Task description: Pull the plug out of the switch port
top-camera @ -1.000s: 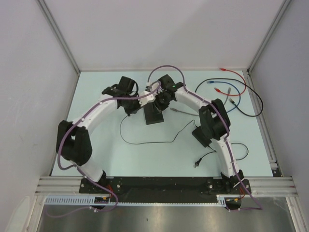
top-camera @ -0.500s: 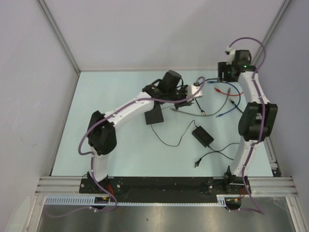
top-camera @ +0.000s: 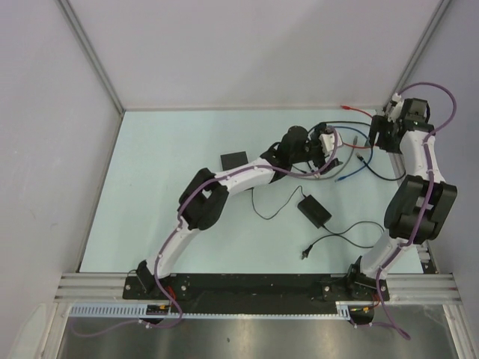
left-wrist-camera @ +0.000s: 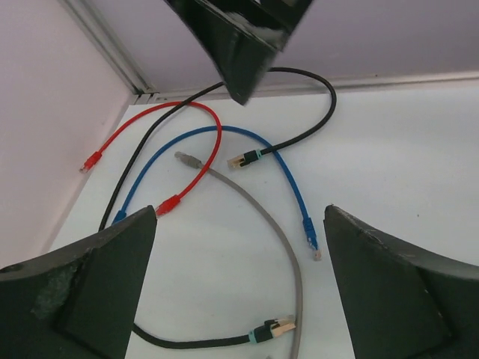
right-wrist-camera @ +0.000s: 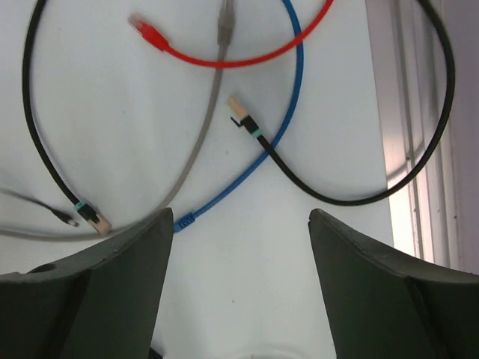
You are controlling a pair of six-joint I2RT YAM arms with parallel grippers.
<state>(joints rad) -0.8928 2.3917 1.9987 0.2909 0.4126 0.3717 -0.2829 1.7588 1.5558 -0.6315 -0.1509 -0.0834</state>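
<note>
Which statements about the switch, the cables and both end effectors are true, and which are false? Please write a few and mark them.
1. The left end effector grips the grey cable. False: it is open, and the cable lies loose on the table.
2. The right end effector is open. True.
3. The switch lies apart from both end effectors. True.
4. The adapter brick rests on the switch. False: it lies on the table, apart from it.
5. A red cable lies among the loose cables. True.

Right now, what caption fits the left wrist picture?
Open left gripper above a red cable, blue cable, grey cable and black cable lying loose.
</note>
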